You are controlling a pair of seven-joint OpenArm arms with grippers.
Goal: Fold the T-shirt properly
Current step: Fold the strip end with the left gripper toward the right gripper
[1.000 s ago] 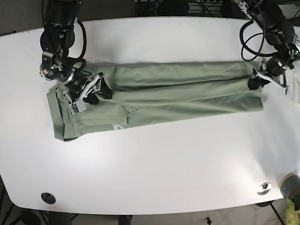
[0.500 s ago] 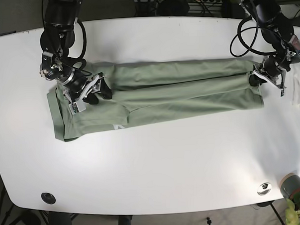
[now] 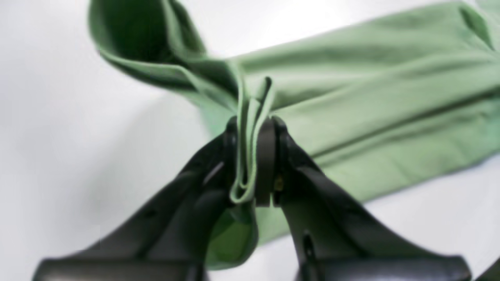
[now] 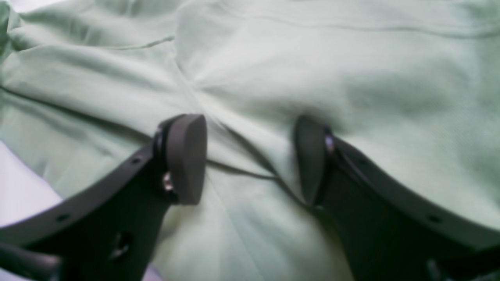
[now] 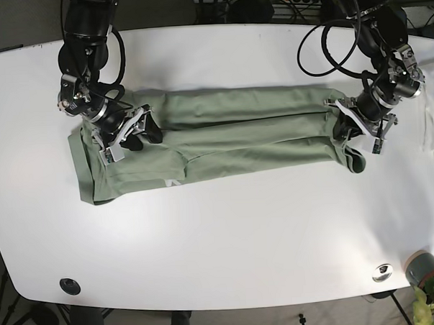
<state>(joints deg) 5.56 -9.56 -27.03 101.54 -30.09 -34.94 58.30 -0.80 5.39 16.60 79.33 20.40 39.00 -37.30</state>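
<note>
- Left gripper (image 3: pixel 250 164) first: its 2 black fingers (image 3: pixel 266 164) are pressed together on a bunched fold of the green T-shirt (image 3: pixel 351 117), with a loop of hem poking out between the pads.
- From that pinch the cloth curls up into a raised flap on the left of the wrist view, lifted clear of the white table (image 3: pixel 47 117).
- In the base view the left gripper (image 5: pixel 349 131) sits at the shirt's right end, and its arm comes down from the far right edge with the elbow bent.
- Now the right gripper (image 4: pixel 250 156): 2 fingers (image 4: pixel 187 158) spread wide, both tips pressing into the cloth, a crease running between them.
- In the base view it (image 5: pixel 129 134) rests on the shirt's left part, its arm dropping from the far left.
- The T-shirt (image 5: pixel 244 129) lies as a long band across the middle of the table (image 5: pixel 220 241), its right end bunched and curled.
</note>
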